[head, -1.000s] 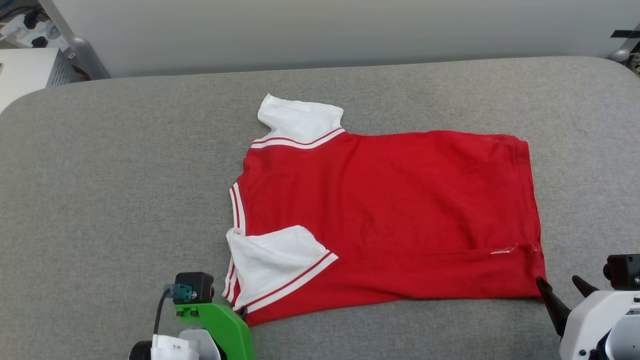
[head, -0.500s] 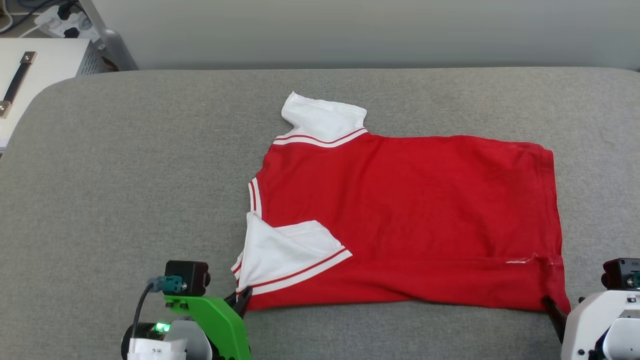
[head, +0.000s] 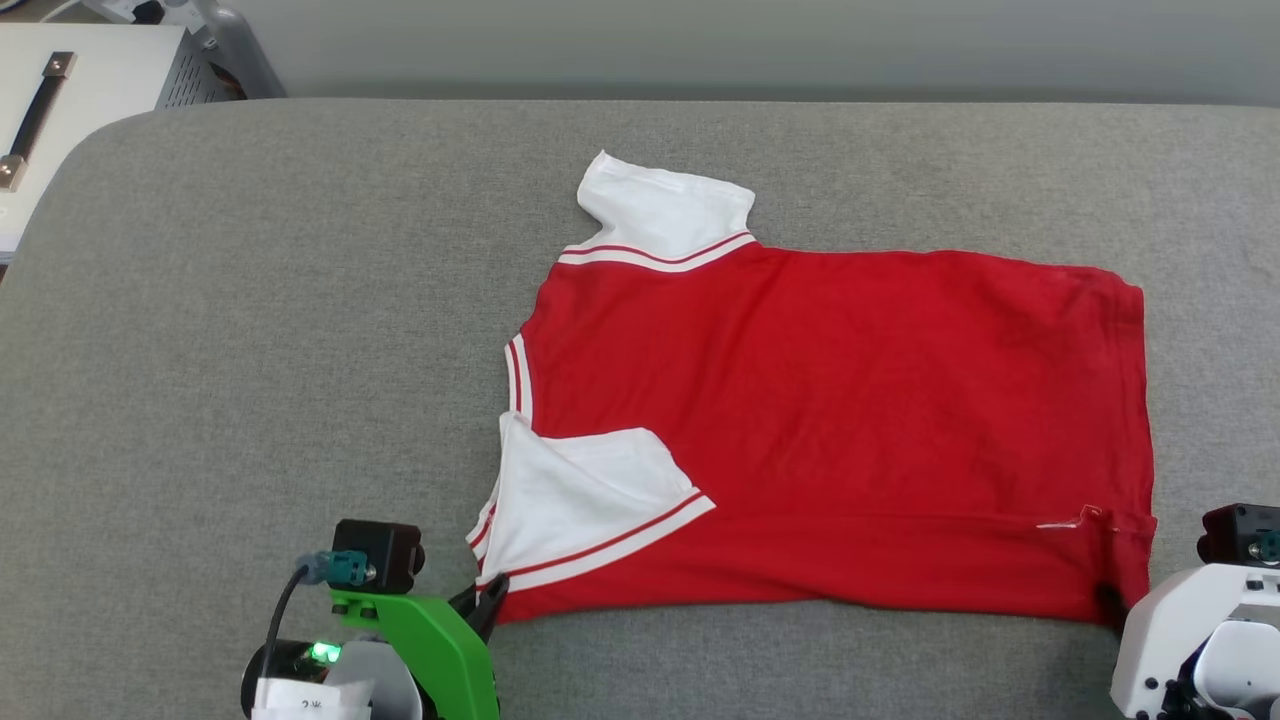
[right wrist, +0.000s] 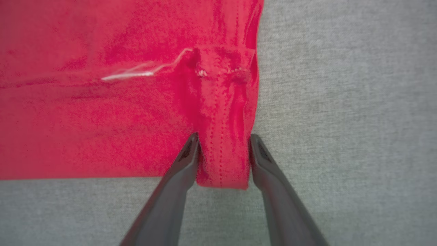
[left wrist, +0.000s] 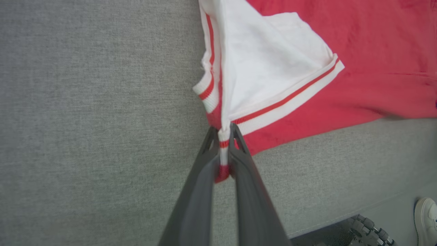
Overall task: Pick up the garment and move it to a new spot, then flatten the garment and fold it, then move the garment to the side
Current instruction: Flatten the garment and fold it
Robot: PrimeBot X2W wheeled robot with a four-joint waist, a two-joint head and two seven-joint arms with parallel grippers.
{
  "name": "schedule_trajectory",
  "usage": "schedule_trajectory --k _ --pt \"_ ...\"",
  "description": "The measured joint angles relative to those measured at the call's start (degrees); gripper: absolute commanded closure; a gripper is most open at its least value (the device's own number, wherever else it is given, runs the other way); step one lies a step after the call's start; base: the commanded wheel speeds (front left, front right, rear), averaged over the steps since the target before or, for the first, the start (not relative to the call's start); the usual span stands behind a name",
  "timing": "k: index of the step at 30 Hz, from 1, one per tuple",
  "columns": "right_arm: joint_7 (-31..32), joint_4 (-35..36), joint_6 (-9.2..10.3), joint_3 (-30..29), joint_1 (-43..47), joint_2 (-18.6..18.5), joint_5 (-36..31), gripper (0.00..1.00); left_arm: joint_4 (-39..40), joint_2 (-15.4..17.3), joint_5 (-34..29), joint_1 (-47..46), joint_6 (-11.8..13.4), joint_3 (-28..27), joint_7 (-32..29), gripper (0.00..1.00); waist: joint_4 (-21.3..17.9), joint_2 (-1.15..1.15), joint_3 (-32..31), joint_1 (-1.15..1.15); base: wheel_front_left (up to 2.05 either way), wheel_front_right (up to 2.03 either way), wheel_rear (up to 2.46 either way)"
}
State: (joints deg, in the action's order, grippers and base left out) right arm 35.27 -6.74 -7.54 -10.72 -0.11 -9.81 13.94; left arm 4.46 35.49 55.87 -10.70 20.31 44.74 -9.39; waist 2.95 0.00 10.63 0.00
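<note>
The garment (head: 830,400), a red T-shirt with white sleeves and red-and-white trim, lies spread on the grey table (head: 250,300), neck to the left. Its near sleeve (head: 590,500) is folded onto the red body. My left gripper (head: 490,598) is shut on the shirt's near-left corner; the left wrist view shows striped trim (left wrist: 223,143) pinched between the fingers of the left gripper (left wrist: 223,131). My right gripper (right wrist: 223,138) straddles the near-right hem corner (right wrist: 222,164), fingers apart with the red fabric between them. In the head view the right gripper (head: 1108,600) meets that corner.
A white cabinet (head: 60,90) with a dark handle stands beyond the table's far left corner. A pale wall runs behind the table. In the left wrist view, a white shoe (left wrist: 425,218) and a wheeled base (left wrist: 368,229) show on the floor past the near table edge.
The head camera has shifted. My right gripper has advanced around the hem corner and its fingers have narrowed. The near sleeve has been drawn tauter toward the left gripper.
</note>
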Motion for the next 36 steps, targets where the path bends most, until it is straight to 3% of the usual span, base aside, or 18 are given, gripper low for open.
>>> schedule_trajectory --k 10,22,29,36 --pt "-0.65 -0.92 -0.05 1.45 -0.62 -2.05 2.38 1.0 -2.5 0.75 0.02 0.11 -1.27 1.2 -0.67 1.0 -0.19 0.0 -2.53 0.0 0.0 0.0 0.0" --pt "7.39 4.95 -0.05 1.22 5.59 -6.22 4.7 1.0 -2.56 1.53 1.69 4.54 -1.92 2.76 -1.85 1.0 -0.03 0.0 -7.52 0.0 0.0 0.0 0.0" --pt "9.1 5.3 -0.05 -0.19 7.26 -5.71 5.17 1.0 -5.93 -0.29 1.94 4.7 -3.23 4.14 -2.01 1.0 0.16 0.0 -6.76 0.0 0.0 0.0 0.0" --pt "6.93 2.33 -0.05 -0.03 6.91 -5.16 4.88 1.0 -10.07 -2.33 1.93 4.15 -4.79 4.88 -1.77 1.0 0.25 0.0 -5.37 0.0 0.0 0.0 0.0"
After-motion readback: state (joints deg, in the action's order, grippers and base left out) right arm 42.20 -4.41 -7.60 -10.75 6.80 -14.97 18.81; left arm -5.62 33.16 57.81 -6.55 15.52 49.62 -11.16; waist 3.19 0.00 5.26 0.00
